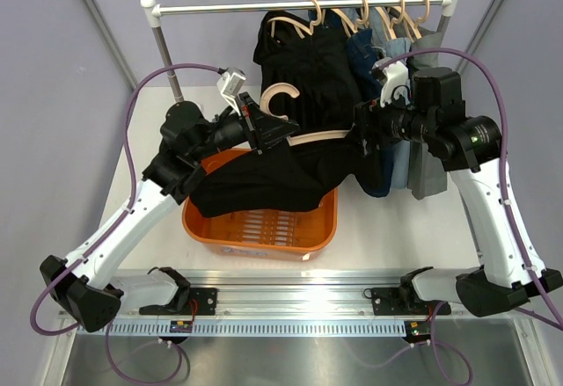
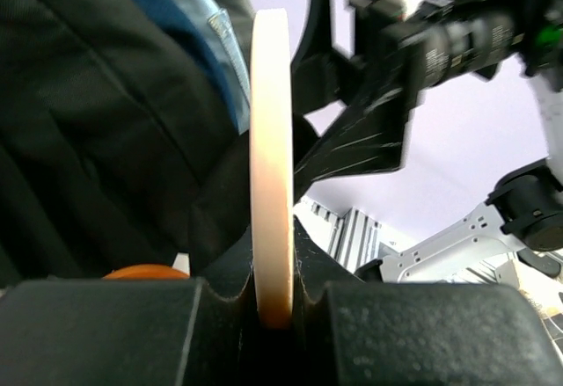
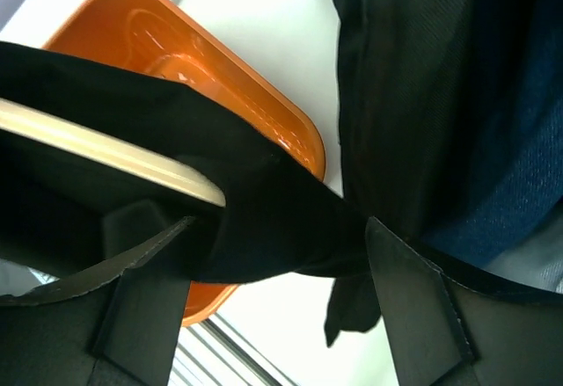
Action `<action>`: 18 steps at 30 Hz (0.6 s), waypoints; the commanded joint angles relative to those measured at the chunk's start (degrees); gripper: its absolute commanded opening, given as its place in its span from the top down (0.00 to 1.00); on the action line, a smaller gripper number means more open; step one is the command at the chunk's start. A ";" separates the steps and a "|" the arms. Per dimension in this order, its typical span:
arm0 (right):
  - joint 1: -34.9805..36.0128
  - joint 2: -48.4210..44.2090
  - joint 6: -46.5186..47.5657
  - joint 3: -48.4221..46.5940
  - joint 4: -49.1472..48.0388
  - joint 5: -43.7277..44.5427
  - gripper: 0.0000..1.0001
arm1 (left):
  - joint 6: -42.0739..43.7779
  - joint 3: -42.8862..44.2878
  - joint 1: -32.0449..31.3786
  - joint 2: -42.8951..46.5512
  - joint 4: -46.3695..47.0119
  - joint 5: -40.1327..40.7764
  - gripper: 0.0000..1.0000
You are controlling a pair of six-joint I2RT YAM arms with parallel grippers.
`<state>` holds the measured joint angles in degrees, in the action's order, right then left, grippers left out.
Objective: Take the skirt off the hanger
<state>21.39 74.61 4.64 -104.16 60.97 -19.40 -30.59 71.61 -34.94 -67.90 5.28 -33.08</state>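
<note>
Clamping down tight on the wooden hanger is the left gripper. The right gripper gapes wide around the black skirt end, not squeezing. Skirt's draped over the orange basket, mid-tabletop.

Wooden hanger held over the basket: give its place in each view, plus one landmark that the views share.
Top external: the hanger lies across the centre, above the orange basket.
Left wrist: a pale upright strip at the centre.
Right wrist: a pale bar at the left, with the black skirt draped on it.
Shared landmark: the orange basket, low centre from above, a sliver at bottom left, upper left.
</note>
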 commanded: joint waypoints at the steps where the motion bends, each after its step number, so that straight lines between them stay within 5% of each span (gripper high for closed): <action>1: 0.41 -0.34 1.24 1.15 0.38 3.75 0.17 | -1.93 3.01 -0.22 0.22 7.81 -2.16 1.00; 18: 0.32 2.47 3.18 -2.63 -1.73 9.38 0.79 | 1.32 0.11 -0.22 3.91 5.18 -2.07 1.00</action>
<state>21.39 76.69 6.81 -104.68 61.12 -12.97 -29.80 71.55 -34.92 -66.78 5.82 -33.85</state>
